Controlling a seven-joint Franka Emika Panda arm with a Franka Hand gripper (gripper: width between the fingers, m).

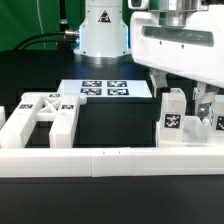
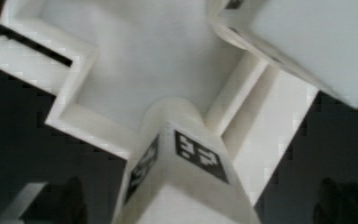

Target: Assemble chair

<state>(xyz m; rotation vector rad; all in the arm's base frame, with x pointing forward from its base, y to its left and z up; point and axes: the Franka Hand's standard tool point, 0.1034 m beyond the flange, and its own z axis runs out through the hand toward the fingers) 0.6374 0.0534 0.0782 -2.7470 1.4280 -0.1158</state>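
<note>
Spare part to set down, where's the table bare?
Bare table lies between the cross-braced frame, the marker board, the rail and the tagged legs. The exterior view's right is crowded: the gripper hangs over those legs.

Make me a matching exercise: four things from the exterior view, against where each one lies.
Things:
1 cross-braced frame
2 marker board
3 rail
4 tagged leg

Places:
A along the front
B exterior view's right
C exterior view's left
D middle, beyond the rail

Pairs: 1-C, 2-D, 3-A, 4-B
</note>
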